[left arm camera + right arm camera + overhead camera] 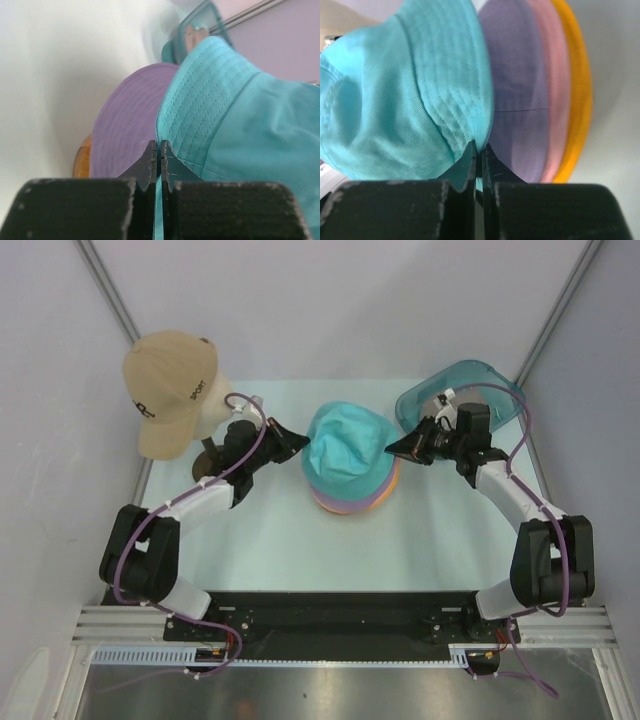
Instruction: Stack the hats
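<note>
The teal hat (pixel 345 448) lies on top of a pile of lilac (pixel 368 502), pink and yellow-orange (pixel 394 480) hats at the table's middle. My left gripper (pixel 301 443) is shut on the teal hat's left brim; in the left wrist view (pixel 159 150) the teal cloth (pixel 235 120) runs between the jaws, with the lilac hat (pixel 130 125) under it. My right gripper (pixel 392 450) is shut on the teal hat's right brim; it also shows in the right wrist view (pixel 479 150), with teal (pixel 415 90), lilac (pixel 515 90), pink (pixel 554 90) and yellow-orange (pixel 580 90) brims. The grey-taupe bucket hat is in the clear teal tub at the back right.
A cream mannequin head (pixel 215 395) wearing a tan cap (pixel 165 385) stands at the back left. A clear teal plastic tub (pixel 455 390) lies at the back right, behind my right arm. Grey walls close in the table on three sides.
</note>
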Motion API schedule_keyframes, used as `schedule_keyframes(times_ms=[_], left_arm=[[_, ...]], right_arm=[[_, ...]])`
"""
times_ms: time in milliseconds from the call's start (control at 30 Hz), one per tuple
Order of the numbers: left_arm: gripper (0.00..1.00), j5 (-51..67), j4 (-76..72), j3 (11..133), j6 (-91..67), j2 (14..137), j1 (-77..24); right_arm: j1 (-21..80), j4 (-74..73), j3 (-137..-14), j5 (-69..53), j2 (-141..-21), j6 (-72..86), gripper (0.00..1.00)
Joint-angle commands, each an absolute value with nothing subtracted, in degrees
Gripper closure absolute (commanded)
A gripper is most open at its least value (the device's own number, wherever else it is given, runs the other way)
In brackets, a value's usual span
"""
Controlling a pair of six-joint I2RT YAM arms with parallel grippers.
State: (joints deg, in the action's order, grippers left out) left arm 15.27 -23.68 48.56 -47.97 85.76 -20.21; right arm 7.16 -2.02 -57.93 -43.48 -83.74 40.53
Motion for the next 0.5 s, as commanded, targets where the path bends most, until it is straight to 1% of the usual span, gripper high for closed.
schedule_keyframes(times_ms=[0,167,467], left_arm=[[1.0,12.7,-16.6,52.0,-47.1,88.8,-19.8],[1.0,9.8,-11.1,51.2,-46.6,88.5,-19.8],[1.0,8.5,-10.1,47.6,-45.0,88.8,-19.8]], right_arm=[[6.2,-7.5,-59.8,-39.3,-87.3,41.0,1.0],[6.2,-12.3,-58.5,-37.0,-89.1,38.3,1.0],[6.2,-15.2,-55.1,-32.8,-89.8,35.9,1.0]])
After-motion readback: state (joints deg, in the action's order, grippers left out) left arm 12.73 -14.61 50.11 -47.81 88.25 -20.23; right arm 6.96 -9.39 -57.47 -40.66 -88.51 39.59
